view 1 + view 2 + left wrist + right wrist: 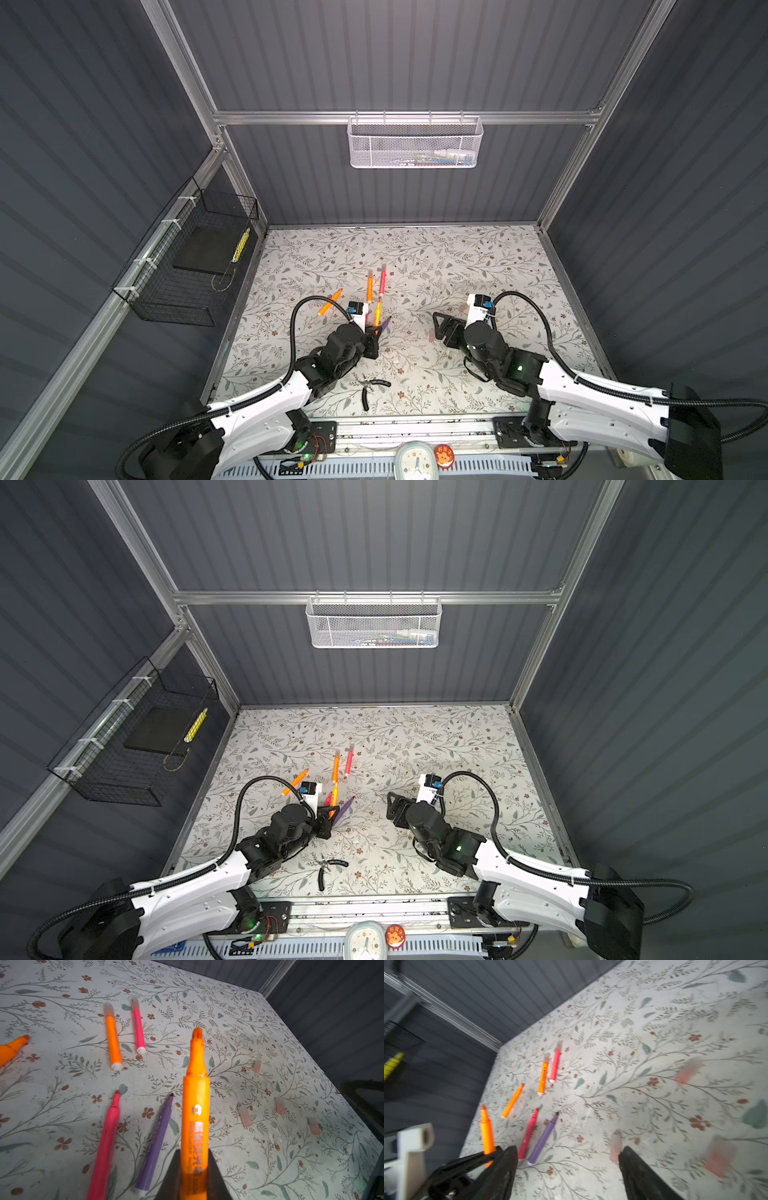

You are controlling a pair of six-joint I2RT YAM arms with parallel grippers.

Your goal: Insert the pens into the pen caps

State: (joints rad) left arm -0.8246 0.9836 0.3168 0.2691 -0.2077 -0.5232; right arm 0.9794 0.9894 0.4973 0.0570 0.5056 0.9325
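Closest to the left wrist camera is the held orange pen [195, 1105], clenched by its barrel in the left gripper [194, 1159], its bare tip pointing away from the gripper and lifted off the floral surface [228, 991]. Beneath and just beside it lie a purple pen [154, 1142] and an uncapped pink pen [106, 1136], side by side with their tips facing the same way. Farther out, a capped orange pen [112, 1041] and a capped pink pen [137, 1028] rest nearly parallel, close together but apart, each with a pale cap on its far end. Another uncapped orange pen [10, 1049] lies off to one side, well apart from the rest. Four loose pen caps [245, 1115], translucent pale pink, are scattered on the surface around and under the right gripper and arm, none of them touching a pen. The right gripper [569, 1149] is released, its jaws spread wide with nothing between them, low over the surface with one blurred cap just beside a finger. Black-handled pliers [371, 388] lie near the front edge, between the arms.
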